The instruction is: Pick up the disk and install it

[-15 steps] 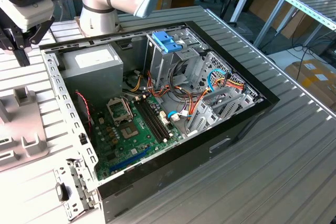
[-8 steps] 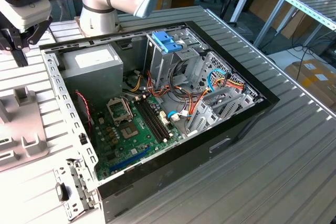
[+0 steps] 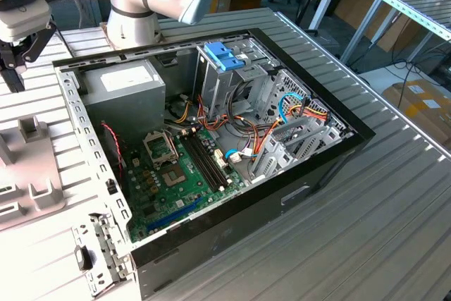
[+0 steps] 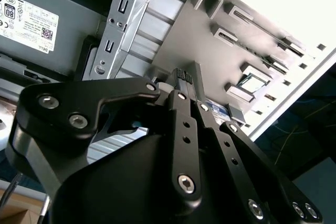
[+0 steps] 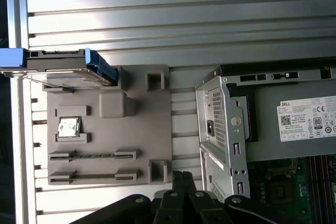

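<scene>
Bright even light, blown-out glare, soft shadows

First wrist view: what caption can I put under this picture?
The tool hangs near a gray tray beside the open computer case; the disk sits at one corner of the tray.

Open computer case (image 3: 246, 211) sitting on the slatted table (image 3: 366, 244), green motherboard (image 3: 176, 181) inside it, grey power supply (image 3: 123, 86) inside too, grey fixture tray (image 5: 142, 129) just beside it.

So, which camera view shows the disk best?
The first wrist view: the disk, blue rails included, sits on the grey tray's end. The exterior view catches part of the tray; in the second wrist view the hand covers much of it.
</scene>
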